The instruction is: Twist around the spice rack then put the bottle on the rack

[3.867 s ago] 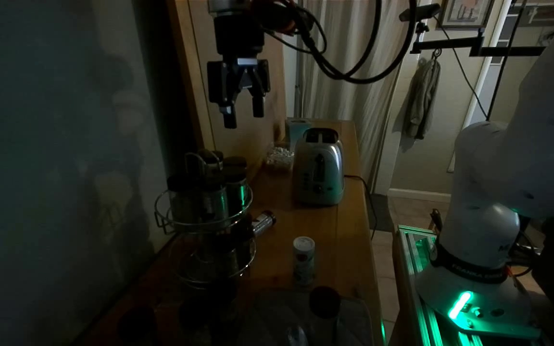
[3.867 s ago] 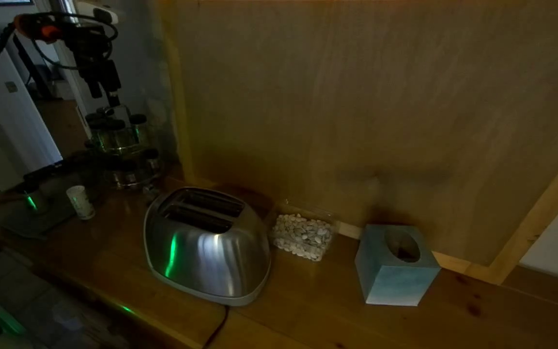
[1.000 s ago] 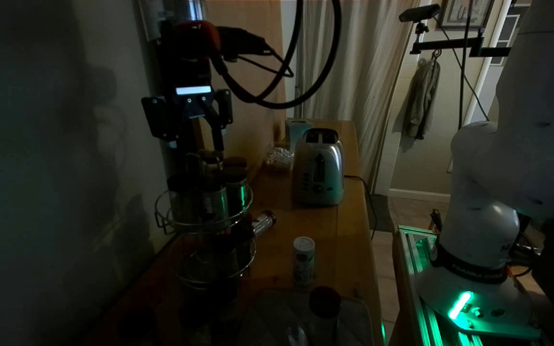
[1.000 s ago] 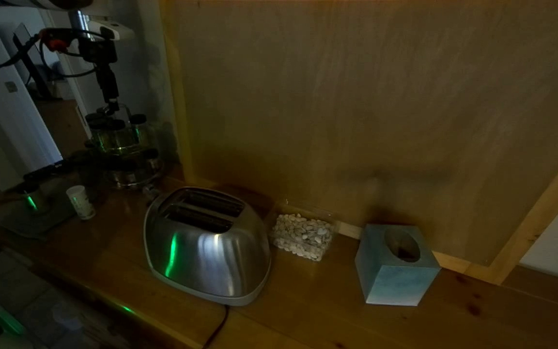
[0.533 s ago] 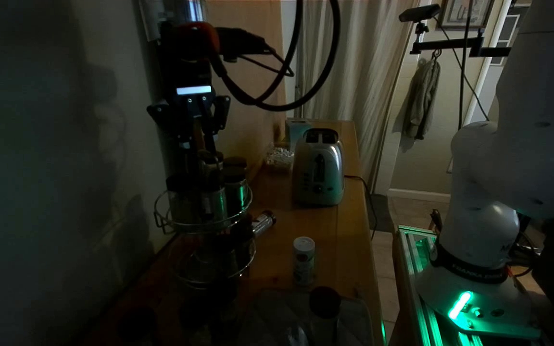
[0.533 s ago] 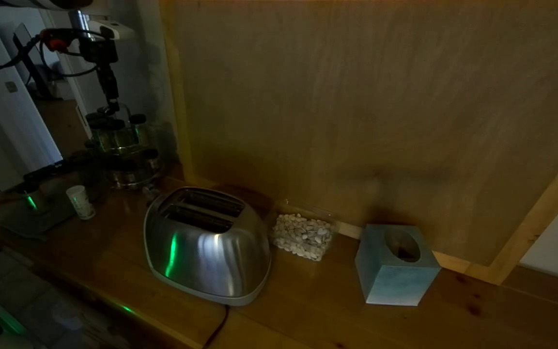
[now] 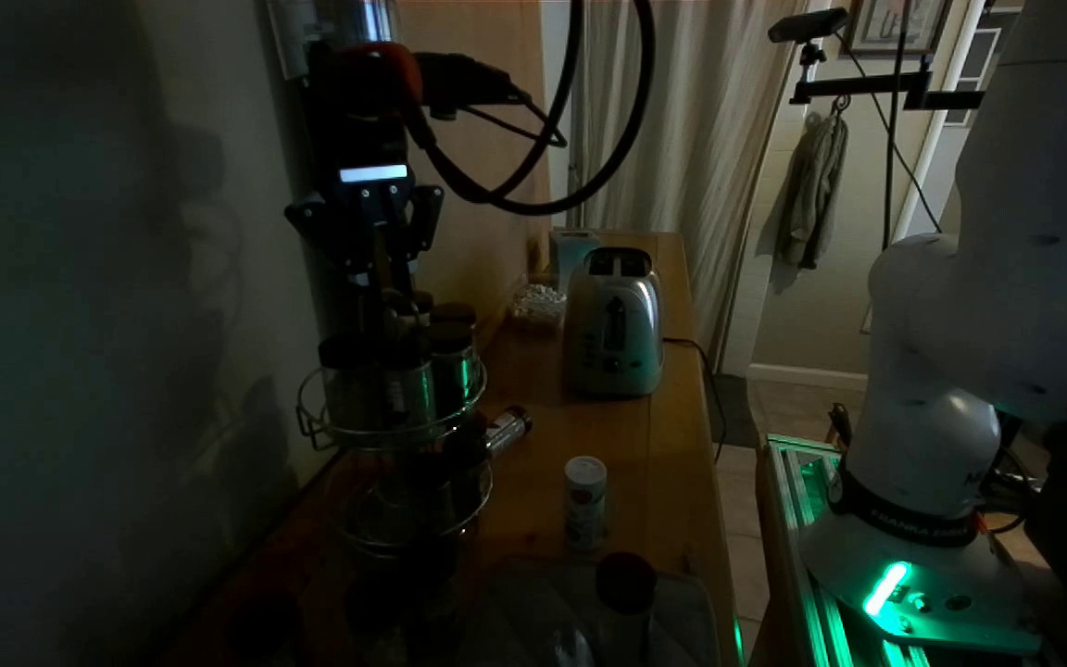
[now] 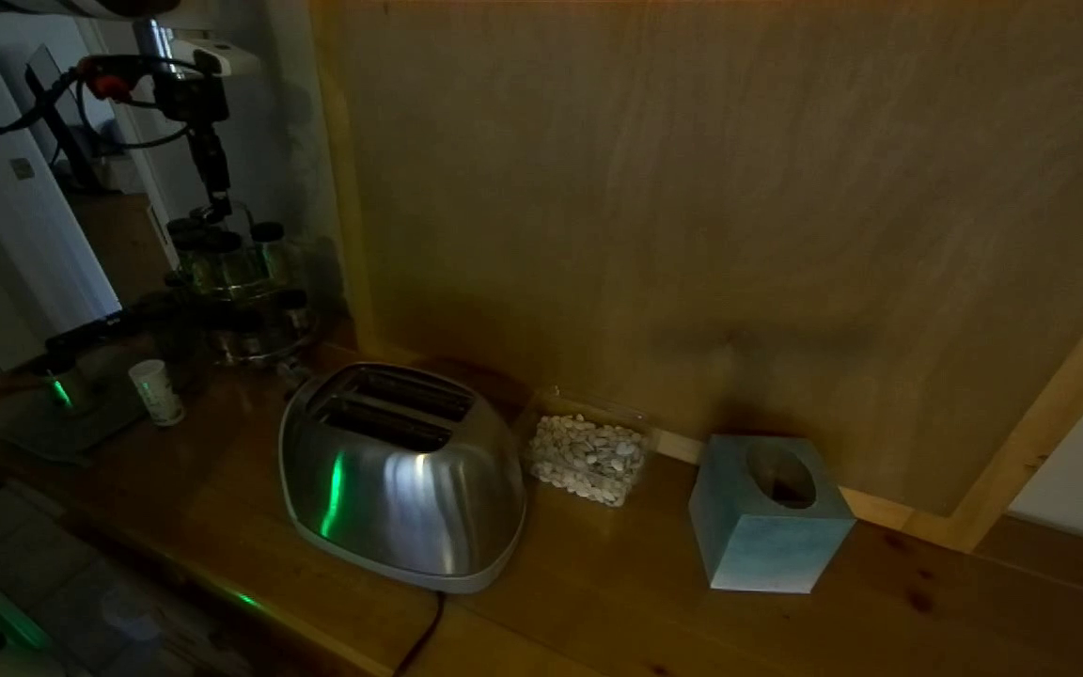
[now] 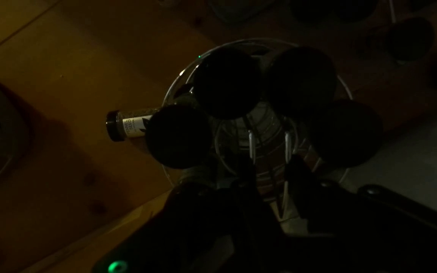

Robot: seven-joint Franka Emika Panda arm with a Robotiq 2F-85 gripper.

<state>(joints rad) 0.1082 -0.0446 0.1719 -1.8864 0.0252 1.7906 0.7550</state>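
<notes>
The spice rack (image 7: 395,435), a round two-tier wire stand full of dark-capped jars, stands by the wall in both exterior views. From above, the wrist view shows its top ring of jars around a wire loop handle (image 9: 252,146). My gripper (image 9: 269,161) points down over the rack's top, one finger against each outer side of that loop, shut on it. In an exterior view the fingertips (image 7: 404,278) reach down behind the jar lids, partly lost in shadow. The bottle (image 7: 584,505), small with a round white cap, stands upright on the counter, apart from rack and gripper.
A fennel seed jar (image 9: 133,123) lies on its side against the rack. Another dark-capped jar (image 7: 624,593) stands on a grey mat. The toaster (image 8: 400,480), a pebble box (image 8: 588,456) and a tissue box (image 8: 772,517) sit farther along the counter.
My gripper has come down and toward the wall onto the rack's top. Its fingers have closed around the handle. Just now the upper jars have turned very slightly. The bottle has stayed put.
</notes>
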